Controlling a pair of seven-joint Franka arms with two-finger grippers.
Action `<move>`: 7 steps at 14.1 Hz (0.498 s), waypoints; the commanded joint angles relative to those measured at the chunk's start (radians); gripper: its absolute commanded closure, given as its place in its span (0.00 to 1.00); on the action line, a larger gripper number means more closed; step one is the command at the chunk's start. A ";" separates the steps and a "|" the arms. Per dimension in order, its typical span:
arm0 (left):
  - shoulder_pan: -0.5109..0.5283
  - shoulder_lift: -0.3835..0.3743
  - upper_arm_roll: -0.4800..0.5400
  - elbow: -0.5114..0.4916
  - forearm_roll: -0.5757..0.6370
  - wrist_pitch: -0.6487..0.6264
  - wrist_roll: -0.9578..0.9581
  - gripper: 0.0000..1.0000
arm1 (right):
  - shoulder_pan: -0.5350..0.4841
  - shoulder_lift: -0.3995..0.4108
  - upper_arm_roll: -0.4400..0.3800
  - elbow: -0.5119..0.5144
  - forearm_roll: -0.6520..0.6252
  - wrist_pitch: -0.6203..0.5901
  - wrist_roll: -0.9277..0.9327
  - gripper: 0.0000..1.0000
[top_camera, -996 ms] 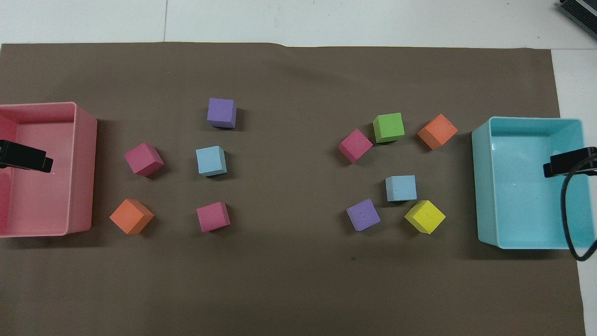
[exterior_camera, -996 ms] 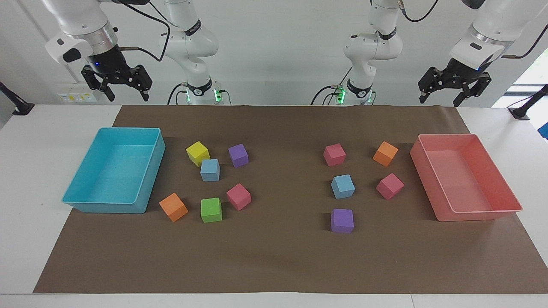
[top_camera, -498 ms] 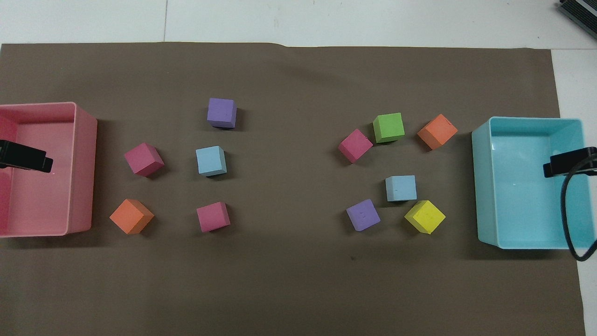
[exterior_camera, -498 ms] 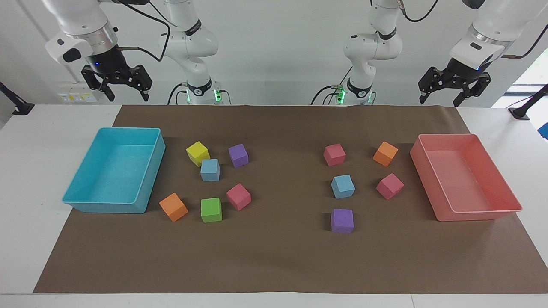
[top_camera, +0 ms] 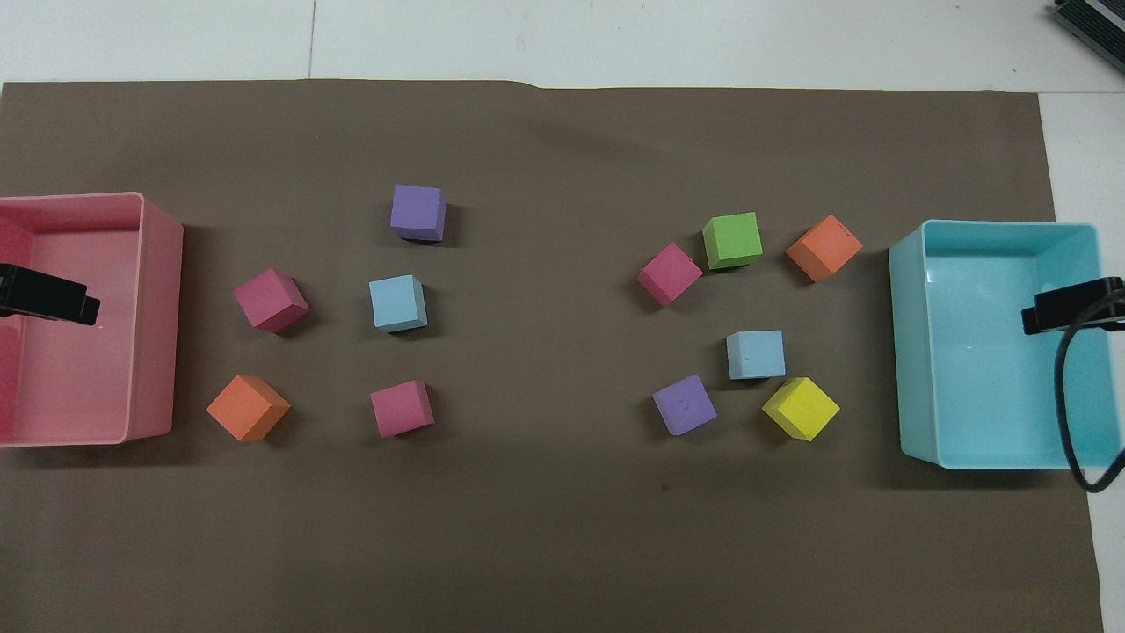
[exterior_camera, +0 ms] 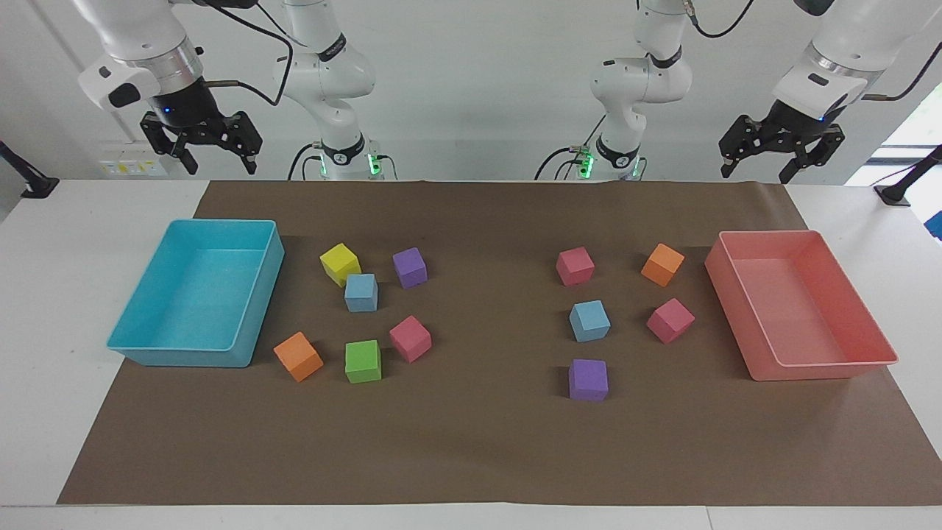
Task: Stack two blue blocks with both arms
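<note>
Two blue blocks lie apart on the brown mat. One blue block (exterior_camera: 361, 292) (top_camera: 756, 354) sits toward the right arm's end, touching a yellow cube (exterior_camera: 339, 263). The other blue block (exterior_camera: 589, 321) (top_camera: 397, 302) sits toward the left arm's end, among pink cubes. My right gripper (exterior_camera: 221, 168) hangs open and empty, high over the turquoise bin (exterior_camera: 254, 309). My left gripper (exterior_camera: 756, 175) hangs open and empty, high over the pink bin (exterior_camera: 736, 294). In the overhead view only one fingertip (top_camera: 53, 301) of the left gripper and one fingertip (top_camera: 1068, 308) of the right show.
Near the first blue block lie a purple cube (exterior_camera: 409, 266), a pink cube (exterior_camera: 410, 338), a green cube (exterior_camera: 363, 361) and an orange cube (exterior_camera: 298, 356). Near the second lie two pink cubes (exterior_camera: 575, 266) (exterior_camera: 670, 320), an orange cube (exterior_camera: 662, 264) and a purple cube (exterior_camera: 588, 379).
The right gripper has shifted very slightly in the air. The blocks, the bins and the left gripper stand as before.
</note>
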 commanded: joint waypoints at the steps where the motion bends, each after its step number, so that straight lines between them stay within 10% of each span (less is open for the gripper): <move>1: 0.008 -0.005 -0.005 0.006 0.001 -0.011 0.003 0.00 | -0.012 -0.001 0.000 -0.004 0.021 0.009 -0.023 0.00; 7: 0.008 -0.005 -0.005 0.006 0.001 -0.011 0.003 0.00 | -0.007 -0.001 0.002 -0.004 0.021 0.009 -0.023 0.00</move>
